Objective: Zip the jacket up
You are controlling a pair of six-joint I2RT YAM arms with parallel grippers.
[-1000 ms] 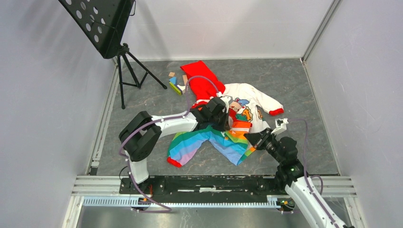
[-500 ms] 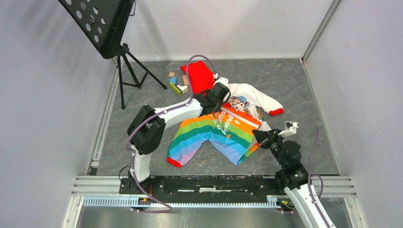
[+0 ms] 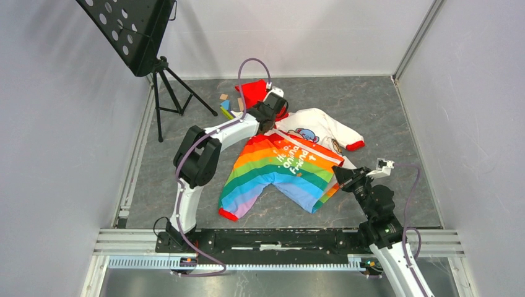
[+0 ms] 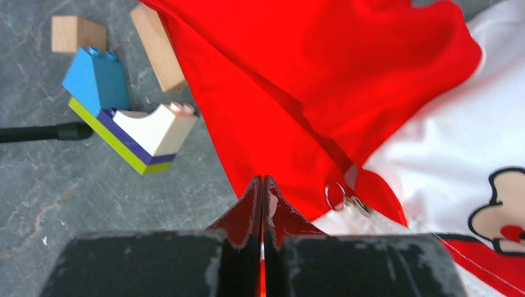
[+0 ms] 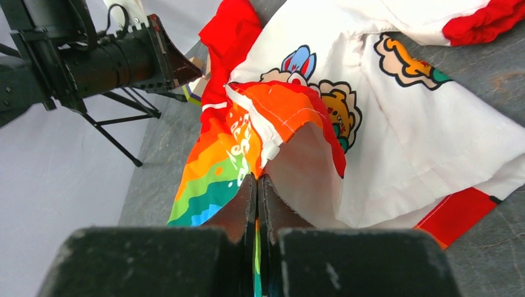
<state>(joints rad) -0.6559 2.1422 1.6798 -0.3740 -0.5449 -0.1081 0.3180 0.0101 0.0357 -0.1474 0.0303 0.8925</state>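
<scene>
The jacket point(image 3: 282, 164) lies on the grey floor, rainbow front up, white bear panel point(image 3: 316, 130) to its right, red hood point(image 3: 254, 93) at the far end. My left gripper point(image 3: 277, 111) is shut on the jacket's red collar edge next to the hood; the zipper pull ring point(image 4: 337, 195) shows just right of my fingers point(image 4: 254, 204). My right gripper point(image 3: 340, 176) is shut on the right edge of the jacket's rainbow front, holding it up off the floor. The front is stretched between the two grippers.
Several toy blocks point(image 3: 228, 106) lie left of the hood; they also show in the left wrist view point(image 4: 124, 117). A music stand on a tripod point(image 3: 162, 80) is at the far left. Walls enclose the floor on three sides.
My left gripper has moved away toward the hood, pulling the collar with it. The right gripper has drawn back slightly right. The rainbow front has unfolded and stretched flat.
</scene>
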